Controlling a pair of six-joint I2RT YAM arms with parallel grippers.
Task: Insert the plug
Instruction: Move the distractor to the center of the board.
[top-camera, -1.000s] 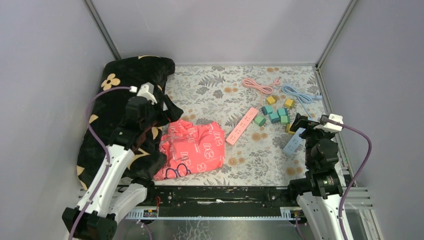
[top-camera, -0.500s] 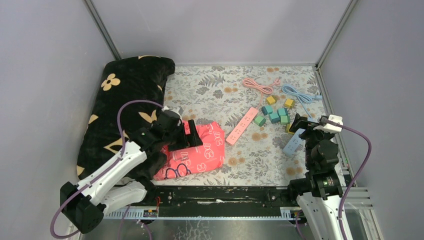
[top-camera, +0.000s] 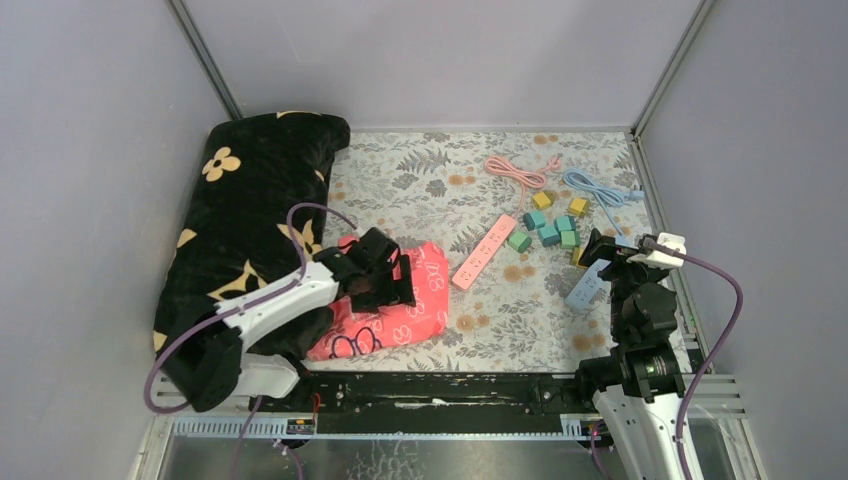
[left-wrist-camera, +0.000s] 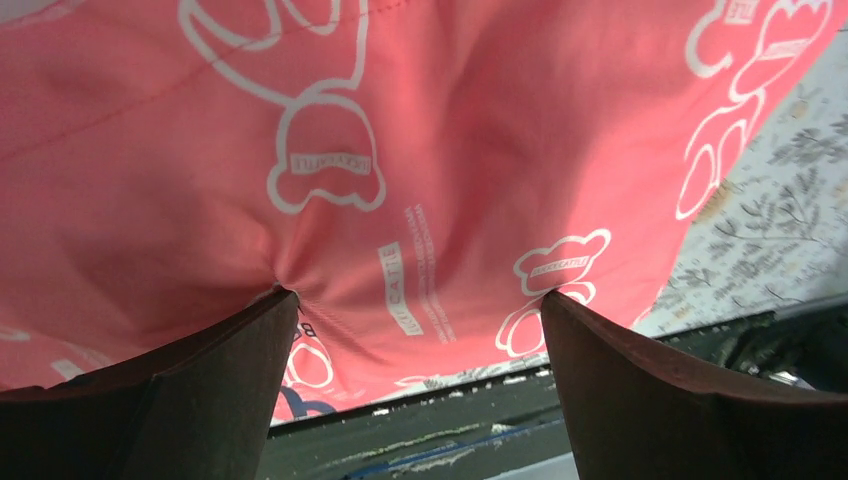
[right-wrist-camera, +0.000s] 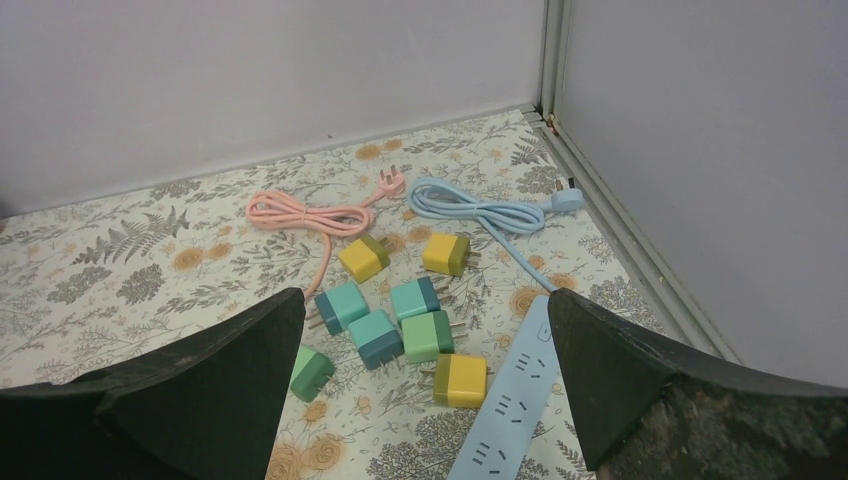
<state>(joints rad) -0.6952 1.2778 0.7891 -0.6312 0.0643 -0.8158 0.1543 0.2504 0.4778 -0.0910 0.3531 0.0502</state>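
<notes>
Several small two-colour plugs (top-camera: 548, 232) lie loose at the back right; they also show in the right wrist view (right-wrist-camera: 400, 325). A pink power strip (top-camera: 484, 251) lies mid-table. A blue power strip (top-camera: 585, 285) lies by the right arm and shows in the right wrist view (right-wrist-camera: 510, 400). My right gripper (top-camera: 605, 250) is open and empty, hovering above the plugs and the blue strip (right-wrist-camera: 422, 300). My left gripper (top-camera: 385, 280) is open, its fingertips (left-wrist-camera: 280, 300) pressing on a pink printed cloth (left-wrist-camera: 450, 150), with nothing held.
The pink cloth (top-camera: 400, 310) lies front centre beside a black flowered blanket (top-camera: 240, 200) on the left. A coiled pink cord (right-wrist-camera: 300, 213) and a coiled blue cord (right-wrist-camera: 480, 210) lie at the back right. Grey walls close in on the sides and back.
My left arm has swung right from the black blanket and come down onto the pink cloth. The right arm has hardly moved.
</notes>
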